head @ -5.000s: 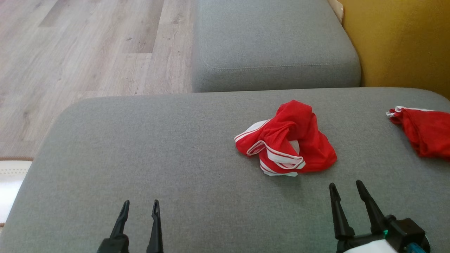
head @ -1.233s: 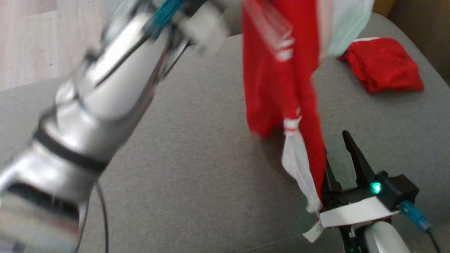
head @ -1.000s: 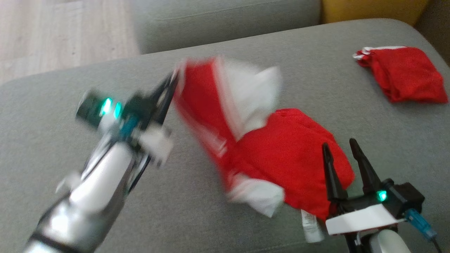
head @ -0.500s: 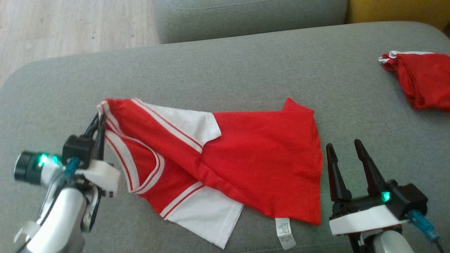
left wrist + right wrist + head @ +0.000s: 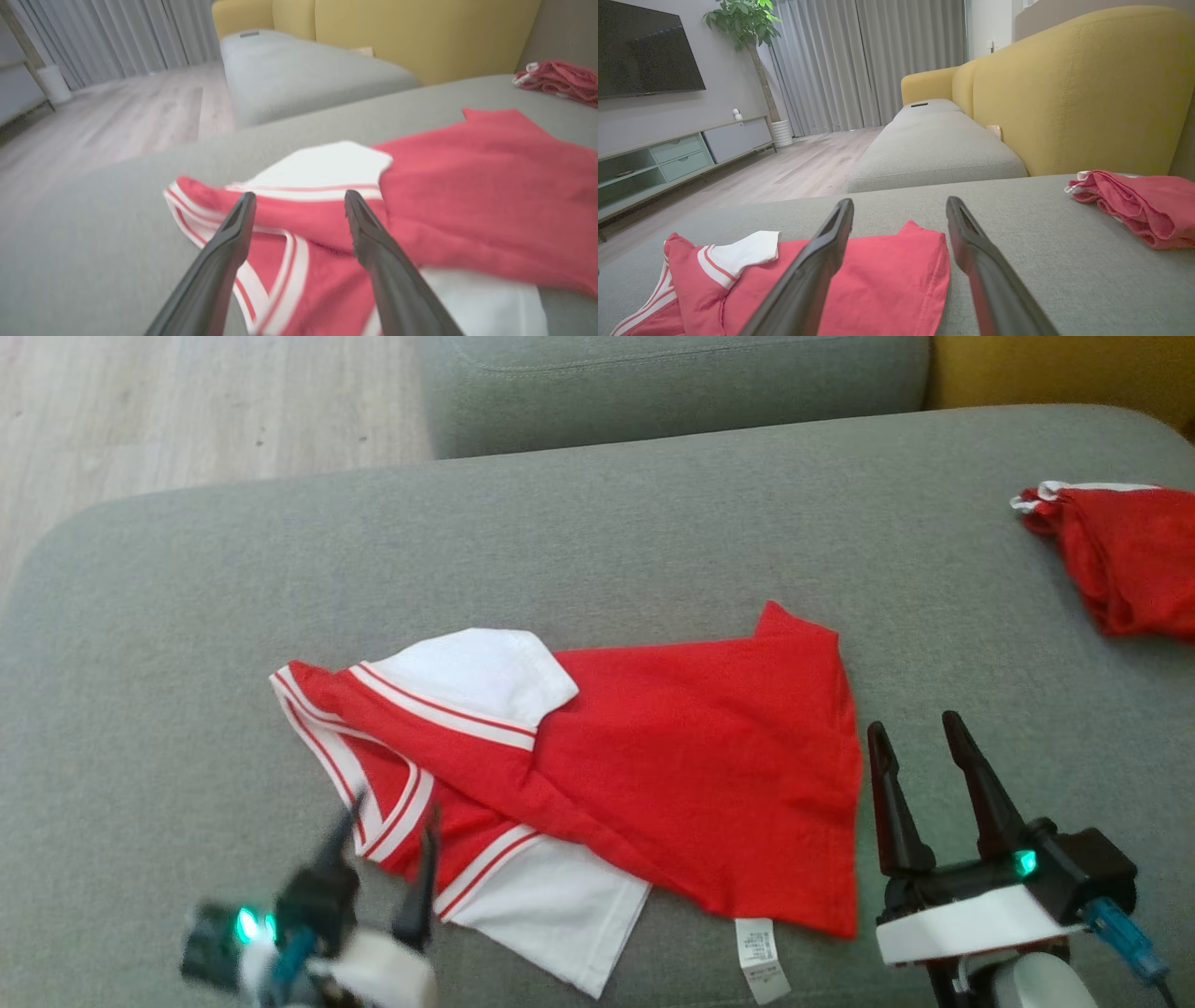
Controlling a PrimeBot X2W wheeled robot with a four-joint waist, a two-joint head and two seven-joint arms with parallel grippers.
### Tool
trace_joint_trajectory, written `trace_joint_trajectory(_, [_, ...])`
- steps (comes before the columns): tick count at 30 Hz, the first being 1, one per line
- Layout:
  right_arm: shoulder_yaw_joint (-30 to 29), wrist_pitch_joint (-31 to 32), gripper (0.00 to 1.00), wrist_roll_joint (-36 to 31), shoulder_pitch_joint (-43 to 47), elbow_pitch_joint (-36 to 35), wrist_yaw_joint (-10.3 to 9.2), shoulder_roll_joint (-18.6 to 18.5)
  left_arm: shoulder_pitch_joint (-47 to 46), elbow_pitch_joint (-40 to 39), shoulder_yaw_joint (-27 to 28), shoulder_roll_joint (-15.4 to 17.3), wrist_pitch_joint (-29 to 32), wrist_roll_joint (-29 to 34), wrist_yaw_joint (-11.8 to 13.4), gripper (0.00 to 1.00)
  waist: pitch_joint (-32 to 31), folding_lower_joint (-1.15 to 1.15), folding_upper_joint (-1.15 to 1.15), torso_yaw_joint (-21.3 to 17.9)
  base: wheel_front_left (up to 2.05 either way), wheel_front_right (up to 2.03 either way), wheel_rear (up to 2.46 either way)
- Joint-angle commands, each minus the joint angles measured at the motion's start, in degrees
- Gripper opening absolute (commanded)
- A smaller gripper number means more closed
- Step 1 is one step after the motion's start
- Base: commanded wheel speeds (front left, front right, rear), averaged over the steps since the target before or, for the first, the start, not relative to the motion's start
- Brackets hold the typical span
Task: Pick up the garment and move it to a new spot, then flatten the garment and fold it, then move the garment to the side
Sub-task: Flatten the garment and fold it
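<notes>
The garment (image 5: pixel 653 775) is a red shirt with white sleeves and striped trim, spread partly flat and still creased on the grey cushion (image 5: pixel 187 644). It also lies in the left wrist view (image 5: pixel 467 186) and the right wrist view (image 5: pixel 878 284). My left gripper (image 5: pixel 387 807) stands open at the lower left, its fingers spread just over the striped collar edge with nothing between them (image 5: pixel 299 200). My right gripper (image 5: pixel 915 733) is open beside the shirt's right hem, empty (image 5: pixel 899 205).
A second red garment (image 5: pixel 1120 555) lies bunched at the cushion's far right. Another grey cushion (image 5: pixel 672 383) sits behind, with a yellow sofa back (image 5: pixel 1073 88) to its right. Wooden floor (image 5: pixel 187 401) lies beyond the cushion's left edge.
The left gripper let go of the shirt's collar corner, opened, and drew back toward me. The shirt now rests on the cushion. The right gripper has stayed in place.
</notes>
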Motion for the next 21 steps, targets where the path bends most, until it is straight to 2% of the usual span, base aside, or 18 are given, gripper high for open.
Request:
trace_joint_trajectory(1, [0.91,-0.61,1.00,-0.20,-0.92,-2.06,0.42,-0.26,-0.36,-0.55,1.55,-0.16,-0.35,-1.09,-0.45,1.00,0.06,0.00,0.00,0.41,0.00,0.00,0.00])
trace_joint_trajectory(7, [1.33,-0.61,1.00,-0.42,-1.04,-1.73,0.42,-0.26,0.28,9.10,1.05,-3.62,2.14,-6.06,-2.77,1.00,0.13,0.00,0.00,1.26,0.00,0.00,0.00])
trace_joint_trajectory(18, [2.25,-0.61,1.00,-1.41,-1.45,-1.16,0.42,-0.79,-8.66,23.99,0.84,-5.53,3.60,-8.00,-6.08,1.00,0.97,0.00,0.00,1.19,0.00,0.00,0.00])
trace_joint_trajectory(19, [2.35,-0.61,1.00,-1.42,-1.55,-1.10,0.42,-0.95,-9.61,25.35,0.79,-5.55,3.52,-8.05,-6.50,0.86,1.19,0.00,0.00,1.16,0.00,0.00,0.00])
trace_joint_trajectory(20, [2.46,-0.61,1.00,-1.43,-1.66,-0.99,0.42,-1.13,-10.63,26.64,0.61,-5.45,3.31,-7.88,-6.95,0.28,1.48,0.00,0.00,1.13,0.00,0.00,0.00])
trace_joint_trajectory(21, [2.54,-0.61,1.00,-1.41,-1.79,-0.90,0.42,-1.30,-11.61,27.80,0.52,-5.38,2.93,-7.79,-7.43,0.00,1.71,0.00,0.00,1.13,0.00,0.00,0.00])
